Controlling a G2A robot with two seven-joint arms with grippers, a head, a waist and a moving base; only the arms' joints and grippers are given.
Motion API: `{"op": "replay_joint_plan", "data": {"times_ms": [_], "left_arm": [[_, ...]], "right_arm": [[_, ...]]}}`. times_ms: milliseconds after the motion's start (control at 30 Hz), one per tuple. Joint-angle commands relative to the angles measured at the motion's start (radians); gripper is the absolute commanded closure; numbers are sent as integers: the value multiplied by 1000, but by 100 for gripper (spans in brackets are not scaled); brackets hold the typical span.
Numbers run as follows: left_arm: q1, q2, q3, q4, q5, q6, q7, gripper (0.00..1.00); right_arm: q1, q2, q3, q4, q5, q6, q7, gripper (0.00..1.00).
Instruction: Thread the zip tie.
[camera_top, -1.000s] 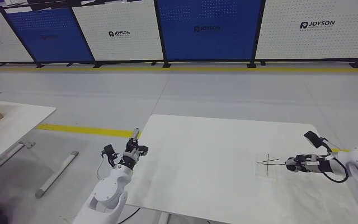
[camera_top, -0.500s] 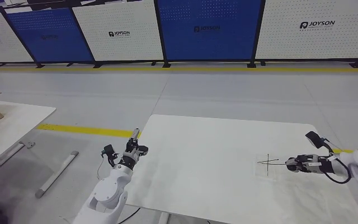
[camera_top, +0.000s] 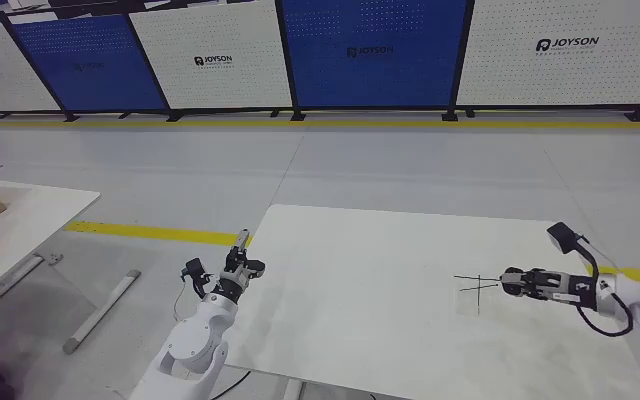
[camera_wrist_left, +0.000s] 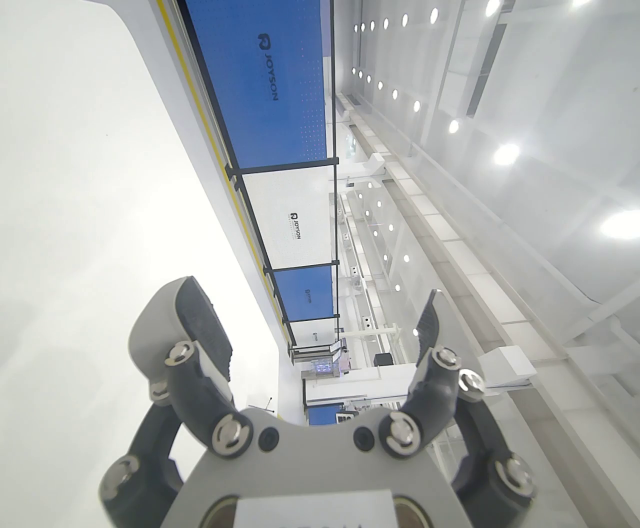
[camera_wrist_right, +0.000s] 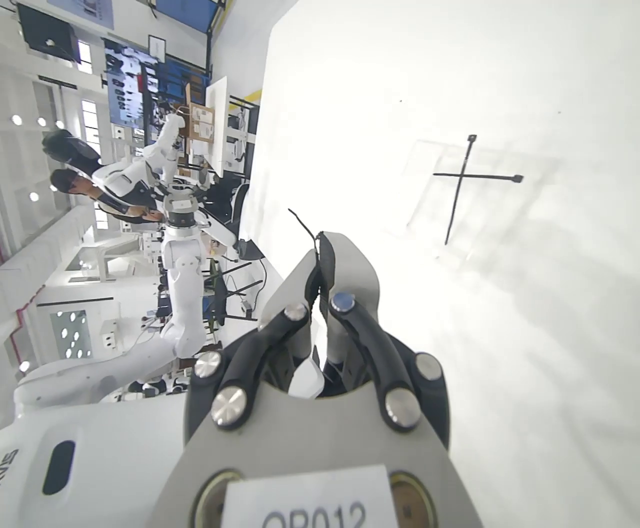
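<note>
The right wrist view resolves two crossed zip ties (camera_wrist_right: 464, 175) lying on the bench (camera_wrist_right: 500, 75), well apart from a third zip tie (camera_wrist_right: 302, 225) clenched in the right tool (camera_wrist_right: 320, 252). The top view gives only faint lines beside that tool (camera_top: 508, 281), so I count three ties, probably. I read the left tool (camera_wrist_left: 320, 320) as released and empty, near the bench's left edge.

Left pincer (camera_wrist_left: 315, 305) and right pincer (camera_wrist_right: 320, 250) are one build: grey metal fingers (camera_wrist_left: 150, 330), black ribbed pads (camera_wrist_left: 205, 320), black link bars (camera_wrist_right: 370, 330), silver round screws (camera_wrist_left: 226, 436). A white printed label (camera_wrist_right: 305, 495) is on the mount. The arm shells (camera_top: 195, 345) are glossy white.
</note>
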Motion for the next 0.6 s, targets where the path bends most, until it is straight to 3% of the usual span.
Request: {"op": "replay_joint_plan", "data": {"times_ms": [0,567], "left_arm": [[0,0,0,0,0,0,0,0],[0,0,0,0,0,0,0,0]], "right_arm": [[1,0,0,1,0,2,-1,100],[-1,-1,-1,0,1,1,-8,100]]}}
